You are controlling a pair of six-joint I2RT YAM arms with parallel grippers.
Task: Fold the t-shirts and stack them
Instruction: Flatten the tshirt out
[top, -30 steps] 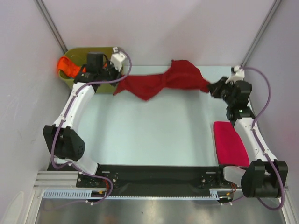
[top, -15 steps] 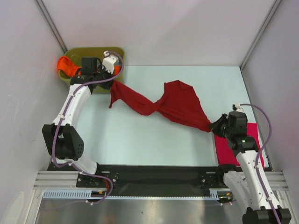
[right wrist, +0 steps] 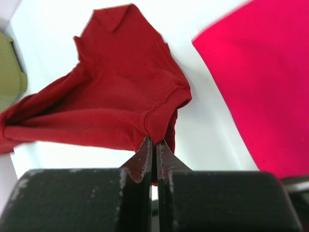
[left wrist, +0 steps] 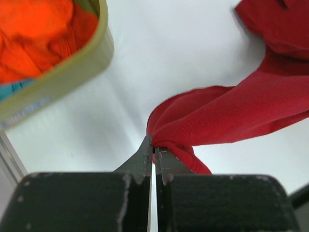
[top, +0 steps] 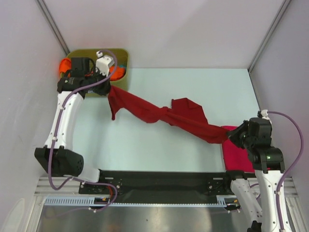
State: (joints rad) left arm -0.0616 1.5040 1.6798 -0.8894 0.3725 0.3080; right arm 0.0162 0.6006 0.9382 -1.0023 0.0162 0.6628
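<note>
Currently, the olive-green tub [top: 121, 54] sits at the far left corner of the surface [top: 159, 150]. The orange t-shirt [top: 63, 65] lies bunched inside it, with part of the cloth draped over the tub's left rim.

Left end effector [left wrist: 153, 145]: positioned just beside the near wall of the tub, over the surface. Its 2 fingers are pressed together on a gathered edge of the dark red t-shirt [top: 164, 115]. The left wrist view shows the cloth bunched at the fingertips, with almost no gap between the fingers.

Dark red t-shirt: stretched as a twisted band running diagonally across the surface, from the left end effector at far left to the right end effector [right wrist: 154, 142] at near right. 1 loose flap hangs down at the left end. A wider section spreads out toward the right of the middle. Whether the middle of the band touches the surface cannot be determined.

Right end effector: its 2 fingers are pinched tight on a hemmed edge of the dark red t-shirt, as shown in the right wrist view.

Magenta-pink t-shirt [top: 236, 153]: lies folded flat on the surface at near right, just beside the right end effector. In the top view, the right arm partly covers it.
</note>
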